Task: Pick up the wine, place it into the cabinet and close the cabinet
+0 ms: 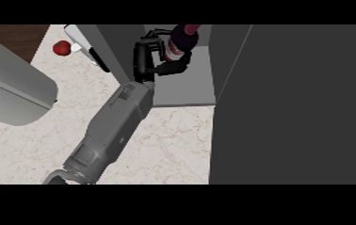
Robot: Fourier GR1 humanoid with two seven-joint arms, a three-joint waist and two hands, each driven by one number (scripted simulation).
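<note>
The wine [182,43] stands near upright inside the open cabinet [184,85], its dark neck up near the top of the compartment and its pale label facing the arm, so it looks held just over the grey shelf floor for setting down. The left hand [149,54] is wrapped round the bottle's body, fingers curled at its side and thumb tucked under toward the base. The grey forearm runs up from the lower left across the marbled surface [177,139] and into the opening. The big dark cabinet door [285,106] hangs wide open at the right, not yet shut. The right hand isn't in sight
</note>
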